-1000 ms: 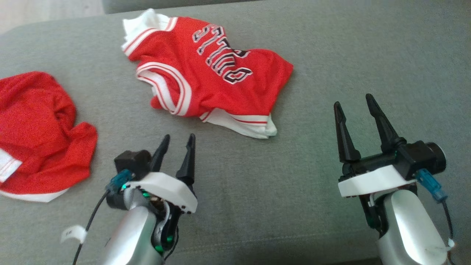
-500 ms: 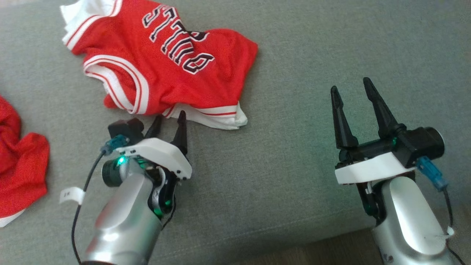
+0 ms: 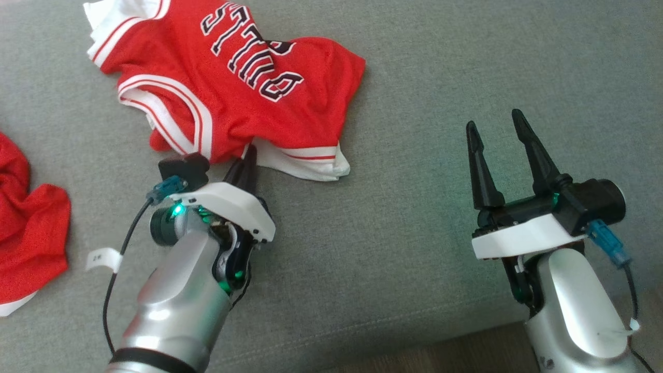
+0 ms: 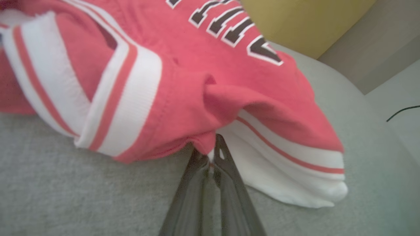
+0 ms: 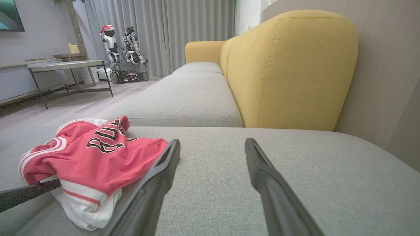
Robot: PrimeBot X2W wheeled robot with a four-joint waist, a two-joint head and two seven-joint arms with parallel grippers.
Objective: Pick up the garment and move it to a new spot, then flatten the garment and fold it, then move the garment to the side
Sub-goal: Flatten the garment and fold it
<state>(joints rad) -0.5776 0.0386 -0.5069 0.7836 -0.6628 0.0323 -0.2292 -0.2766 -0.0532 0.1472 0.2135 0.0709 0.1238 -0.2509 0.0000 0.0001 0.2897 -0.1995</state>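
At the far left a second red garment (image 3: 28, 228) lies bunched on the grey sofa cushion (image 3: 414, 248), cut off by the frame, so its shape cannot be made out. Next to the right, the left gripper (image 3: 248, 154) has its fingers pinched together on the near edge of the red basketball jersey (image 3: 243, 98). In the left wrist view the tips (image 4: 211, 152) bite a small fold of red fabric where it meets the white striped trim. The jersey lies crumpled on the cushion, lettering up, well apart from the other garment, with its top edge clipped by the head view. It looks like light, limp mesh (nothing stiff in it). It should drape and swing once lifted, and a thin pinch like this could slip. A deeper bite on the banded trim, or a second hold at another corner, would probably serve better. How many layers are caught is hidden, as is the underside. At the right, the right gripper (image 3: 493, 122) hovers over bare cushion with its fingers spread, holding nothing, and a yellow backrest (image 5: 288, 65) stands beyond it.
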